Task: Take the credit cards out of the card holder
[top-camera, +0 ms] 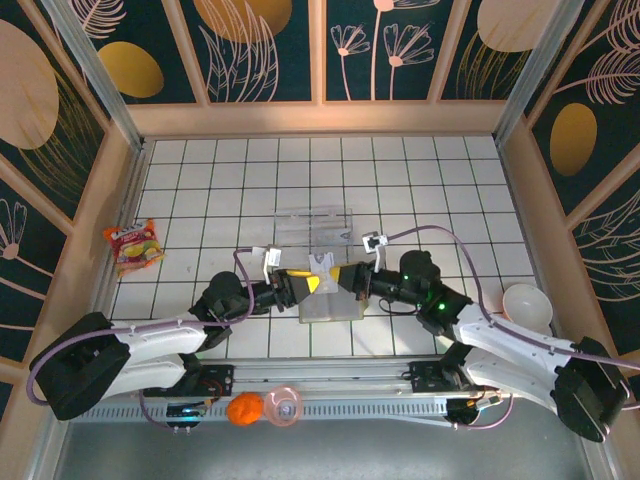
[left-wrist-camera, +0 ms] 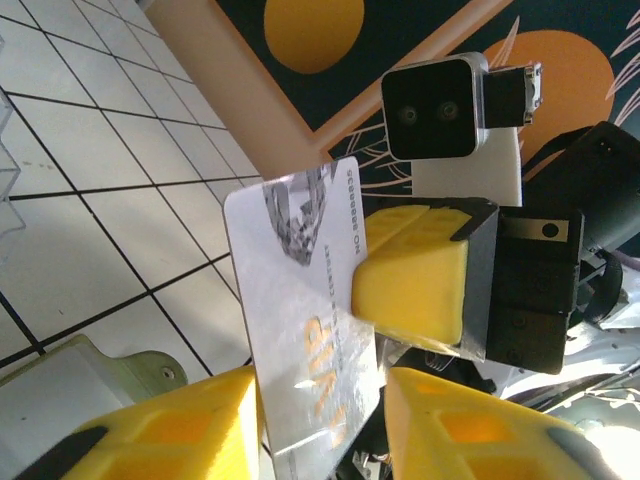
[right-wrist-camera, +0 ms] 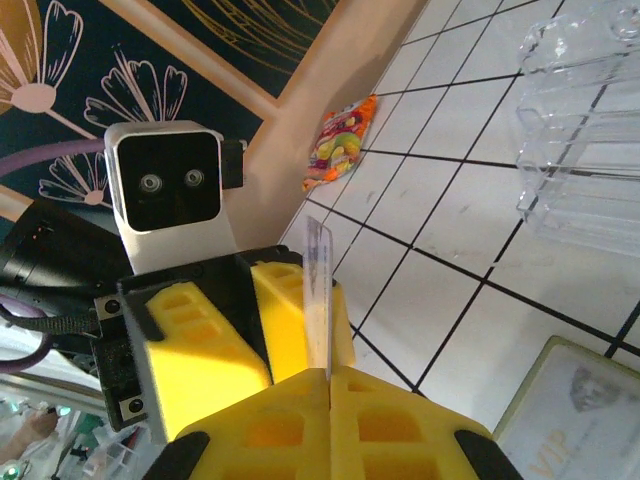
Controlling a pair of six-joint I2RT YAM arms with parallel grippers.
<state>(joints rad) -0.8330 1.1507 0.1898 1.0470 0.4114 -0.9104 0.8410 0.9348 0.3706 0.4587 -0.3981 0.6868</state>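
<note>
- Over the middle of the tiled floor, the right pincer [right-wrist-camera: 328,380] is clenched on a card [right-wrist-camera: 318,290]. Its two yellow fingers [right-wrist-camera: 385,420] press together with the card's edge pinched between them.
- The left pincer [left-wrist-camera: 320,390] faces it with its jaws apart. The same card [left-wrist-camera: 300,310] stands between its fingers [left-wrist-camera: 170,430], with a clear gap on one side, so it looks released.
- From above, the two pincers [top-camera: 305,283] [top-camera: 337,278] meet nose to nose, with the card [top-camera: 321,266] held up between them in the air.
- The card is pale and glossy. It bears "VIP" in gold letters, a grey picture towards one end and a line of small print along one edge, too fine to read.
- The wallet [top-camera: 330,305] lies open on the tiles straight beneath, pale inside up, with its olive rim [right-wrist-camera: 508,400] showing.
- A second card [right-wrist-camera: 590,420], also marked "VIP", lies on the wallet. Whether it sits in a pocket I cannot tell.
- A clear tray [top-camera: 315,225] stands just beyond the wallet.
- Well off to the left, a red and yellow snack packet [top-camera: 134,246] lies by the wall, its lettering too small to read.
- A white bowl [top-camera: 527,305] sits to the right.
</note>
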